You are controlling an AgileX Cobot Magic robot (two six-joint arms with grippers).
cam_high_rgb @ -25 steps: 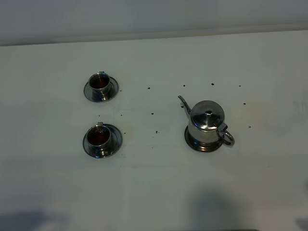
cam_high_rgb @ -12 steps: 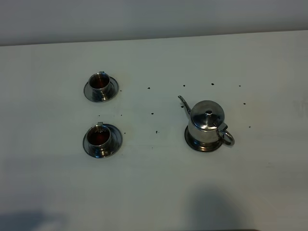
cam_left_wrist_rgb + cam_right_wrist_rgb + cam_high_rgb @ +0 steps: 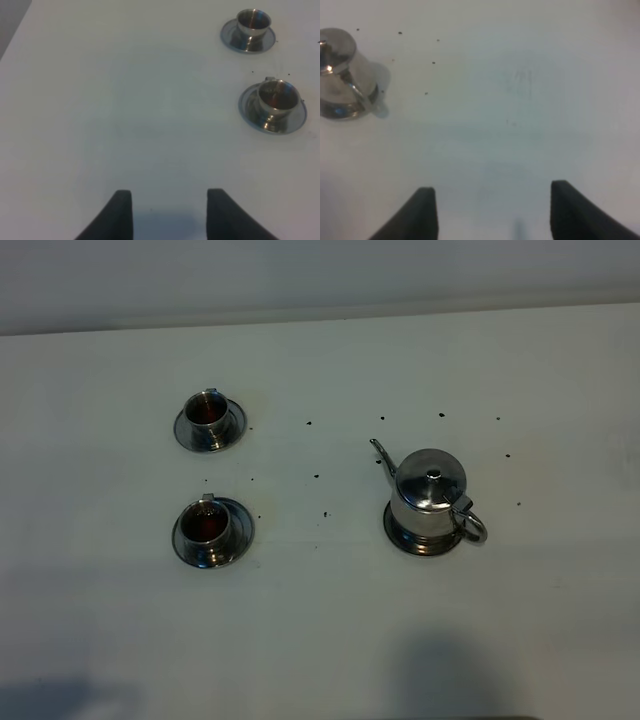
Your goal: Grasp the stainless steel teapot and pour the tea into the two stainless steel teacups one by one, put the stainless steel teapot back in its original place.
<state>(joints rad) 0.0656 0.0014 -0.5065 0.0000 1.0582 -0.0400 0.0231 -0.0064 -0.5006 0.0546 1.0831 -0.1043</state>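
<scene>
While both cups hold dark liquid, the stainless steel teapot [image 3: 430, 502] stands upright on its round base at about 3 o'clock from the table's [image 3: 320, 640] centre in the high view, spout toward 10 o'clock and loop handle toward 4 o'clock. The two stainless steel teacups [image 3: 207, 410] sit on saucers at about 9 and 10 o'clock, well apart from the pot. The left gripper [image 3: 170, 215] is spread and holds nothing, with the cups beyond it; the right gripper [image 3: 490, 215] is likewise spread and empty, the teapot off to one side and well apart. Judged from this layout, the task appears complete or nearly so. Dark specks [image 3: 317, 476] dot the table between pot and cups. Residual risk: any arm travel passing low over the table could clip the handle or a cup, tipping liquid out.
</scene>
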